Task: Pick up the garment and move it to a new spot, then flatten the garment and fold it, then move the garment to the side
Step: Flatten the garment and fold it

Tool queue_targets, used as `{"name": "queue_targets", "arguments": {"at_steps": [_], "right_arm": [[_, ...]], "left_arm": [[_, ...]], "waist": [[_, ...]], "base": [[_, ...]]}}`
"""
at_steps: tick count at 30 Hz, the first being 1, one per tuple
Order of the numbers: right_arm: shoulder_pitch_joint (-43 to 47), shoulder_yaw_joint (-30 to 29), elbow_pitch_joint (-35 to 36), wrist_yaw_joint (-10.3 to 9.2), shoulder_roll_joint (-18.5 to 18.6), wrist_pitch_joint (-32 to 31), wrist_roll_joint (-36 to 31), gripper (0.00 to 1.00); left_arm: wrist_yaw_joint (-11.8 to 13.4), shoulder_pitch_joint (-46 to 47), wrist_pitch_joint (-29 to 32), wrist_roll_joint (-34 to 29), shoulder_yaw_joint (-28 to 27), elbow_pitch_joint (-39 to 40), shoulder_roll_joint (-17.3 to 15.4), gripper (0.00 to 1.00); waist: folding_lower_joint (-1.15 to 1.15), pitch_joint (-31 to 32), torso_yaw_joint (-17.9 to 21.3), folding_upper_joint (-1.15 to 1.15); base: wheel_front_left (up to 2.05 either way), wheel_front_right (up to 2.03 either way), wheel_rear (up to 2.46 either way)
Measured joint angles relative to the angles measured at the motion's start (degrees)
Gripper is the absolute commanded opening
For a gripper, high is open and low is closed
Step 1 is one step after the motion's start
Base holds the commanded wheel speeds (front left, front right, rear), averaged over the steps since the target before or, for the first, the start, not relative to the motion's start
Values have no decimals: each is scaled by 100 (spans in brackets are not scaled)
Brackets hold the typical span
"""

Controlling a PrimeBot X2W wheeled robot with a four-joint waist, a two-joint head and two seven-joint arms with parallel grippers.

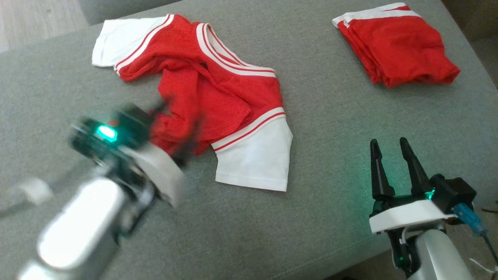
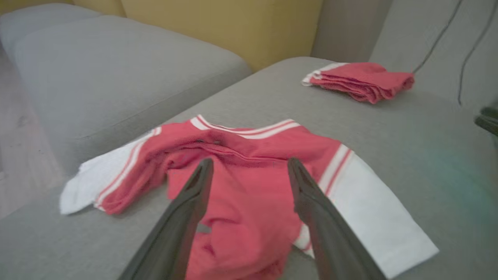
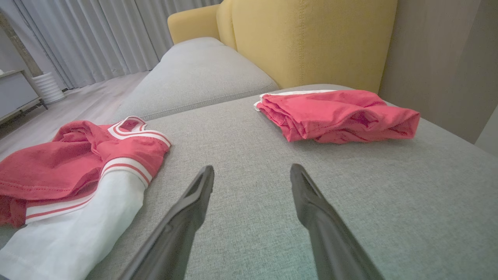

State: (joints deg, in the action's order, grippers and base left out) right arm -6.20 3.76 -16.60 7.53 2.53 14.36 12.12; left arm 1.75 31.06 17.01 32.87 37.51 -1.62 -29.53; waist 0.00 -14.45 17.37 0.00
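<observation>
Red-and-white jersey (image 1: 218,89): one, crumpled at the centre of the grey sofa cushion (image 1: 311,217). One folded red garment (image 1: 397,46) lies at the cushion's far right corner. Two grippers, fingers spread and empty: left gripper (image 1: 181,128) over the jersey, right gripper (image 1: 388,142) near the cushion's front edge.

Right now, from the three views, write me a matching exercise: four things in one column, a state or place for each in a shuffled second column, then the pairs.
Things
1. red-and-white shirt
2. folded red garment
3. left gripper
4. right gripper

States or places
A. open, over bare grey cushion
B. crumpled, white sleeves out to both sides
C. open, fingers pointed at the shirt's red body
D. stacked flat at the cushion's far right

Pairs: 1-B, 2-D, 3-C, 4-A
</observation>
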Motion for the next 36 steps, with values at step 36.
{"name": "queue_targets", "arguments": {"at_steps": [36], "right_arm": [[-242,220,47,0,-1,0,-9,100]], "left_arm": [[478,1140,-912,-1971,1469,-2821,1940,100]], "waist": [[1,-549,121,0]], "base": [[0,0,0]]}}
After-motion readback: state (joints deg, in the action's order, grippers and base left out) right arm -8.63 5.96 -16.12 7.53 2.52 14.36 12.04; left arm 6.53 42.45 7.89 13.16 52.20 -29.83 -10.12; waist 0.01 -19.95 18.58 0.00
